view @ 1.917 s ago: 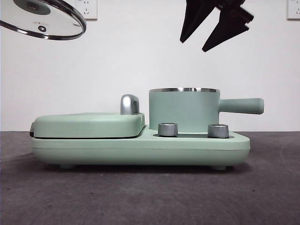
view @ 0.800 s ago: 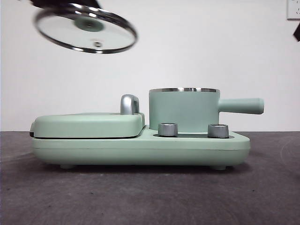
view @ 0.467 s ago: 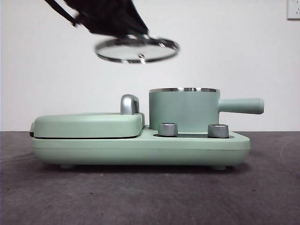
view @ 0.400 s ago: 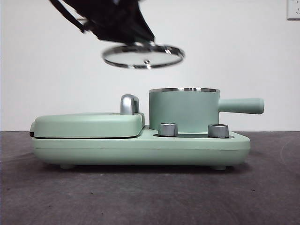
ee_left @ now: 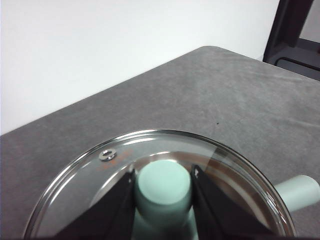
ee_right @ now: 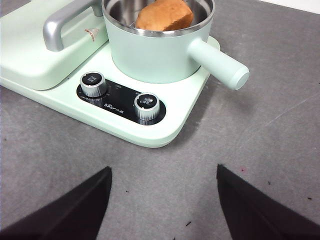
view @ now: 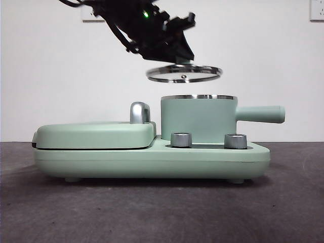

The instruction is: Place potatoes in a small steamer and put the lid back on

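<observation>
The potato (ee_right: 165, 15) already sits inside the small steamer (view: 198, 119), which stands on the green cooker (view: 152, 157) on the table (view: 162, 212). The left gripper (ee_left: 164, 187) has its fingers (ee_left: 122, 205) clenched on the knob of the lid (view: 184, 73), just above the steamer. Next it should line up and lower the lid onto the rim. The right gripper (ee_right: 162, 200) waits near the table's edge, fingers spread wide.

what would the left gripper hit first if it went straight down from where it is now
Probably the steamer's steel rim. The left gripper, shut on the lid's knob, holds the lid just above the steamer, apparently slightly off-centre, so the lid's rim would touch first; the potato sits inside.
</observation>
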Controlling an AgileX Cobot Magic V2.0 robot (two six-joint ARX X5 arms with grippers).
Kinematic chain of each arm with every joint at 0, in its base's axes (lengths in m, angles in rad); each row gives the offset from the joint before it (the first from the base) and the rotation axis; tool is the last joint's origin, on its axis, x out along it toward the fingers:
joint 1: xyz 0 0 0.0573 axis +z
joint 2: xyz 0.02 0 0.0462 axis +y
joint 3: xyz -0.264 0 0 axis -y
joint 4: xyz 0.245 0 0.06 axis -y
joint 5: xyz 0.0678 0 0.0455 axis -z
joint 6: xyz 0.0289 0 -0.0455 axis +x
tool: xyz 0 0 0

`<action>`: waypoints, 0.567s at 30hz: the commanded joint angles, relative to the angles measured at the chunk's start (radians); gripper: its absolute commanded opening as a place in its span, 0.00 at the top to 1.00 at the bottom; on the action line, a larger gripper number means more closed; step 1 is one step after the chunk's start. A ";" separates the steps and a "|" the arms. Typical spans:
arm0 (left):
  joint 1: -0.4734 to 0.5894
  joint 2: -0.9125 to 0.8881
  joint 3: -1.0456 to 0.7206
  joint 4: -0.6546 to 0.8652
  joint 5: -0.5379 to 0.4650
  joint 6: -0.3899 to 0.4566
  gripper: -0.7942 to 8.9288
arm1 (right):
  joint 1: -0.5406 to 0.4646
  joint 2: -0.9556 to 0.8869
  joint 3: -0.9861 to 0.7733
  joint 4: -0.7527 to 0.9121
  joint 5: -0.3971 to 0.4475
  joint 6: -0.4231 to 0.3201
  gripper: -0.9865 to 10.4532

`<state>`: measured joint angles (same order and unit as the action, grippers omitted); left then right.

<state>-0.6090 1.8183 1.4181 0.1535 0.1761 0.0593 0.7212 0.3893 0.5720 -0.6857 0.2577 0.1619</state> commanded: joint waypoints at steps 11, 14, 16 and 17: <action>-0.041 0.143 0.097 0.069 0.009 0.030 0.91 | 0.010 0.001 0.005 0.005 0.003 0.007 0.63; -0.046 0.144 0.097 0.067 0.009 0.030 0.91 | 0.010 0.001 0.005 0.005 0.003 0.007 0.63; -0.049 0.144 0.097 0.058 0.009 0.030 0.91 | 0.010 0.001 0.005 0.005 0.003 0.007 0.63; -0.051 0.144 0.097 0.050 0.009 0.031 0.91 | 0.010 0.001 0.005 0.005 0.003 0.007 0.63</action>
<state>-0.6476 1.9457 1.4769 0.1860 0.1814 0.0822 0.7212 0.3893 0.5720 -0.6884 0.2581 0.1619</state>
